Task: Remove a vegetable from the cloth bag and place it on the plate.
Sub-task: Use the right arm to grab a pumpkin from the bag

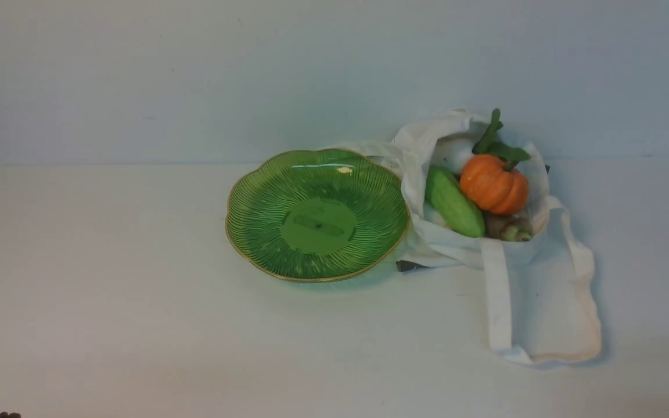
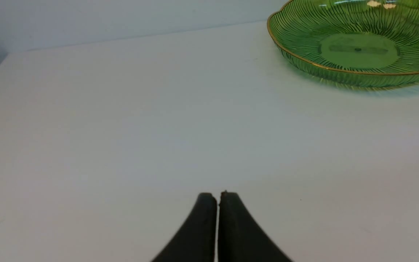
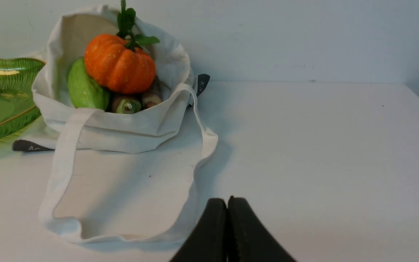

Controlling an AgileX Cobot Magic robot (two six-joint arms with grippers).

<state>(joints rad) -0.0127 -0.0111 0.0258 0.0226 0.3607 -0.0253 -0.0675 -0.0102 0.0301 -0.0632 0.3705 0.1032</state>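
Opening step; nothing lifted yet. The small ribbed orange toy pumpkin [image 1: 494,184] is sitting on top in the open mouth of the soft off-white cloth bag [image 1: 543,313], right of centre in the front view, touching a smooth green cucumber [image 1: 453,202]. The glossy green gold-rimmed plate [image 1: 317,225] is lying bare just left of the bag. The right gripper [image 3: 227,203] and left gripper [image 2: 218,198] are each showing fingers pressed together, gripping nothing. Judged next: the right fingers need spreading, then reaching for the pumpkin. The front view is showing neither gripper's fingers; only the wrist views are. The left wrist view is missing the bag.
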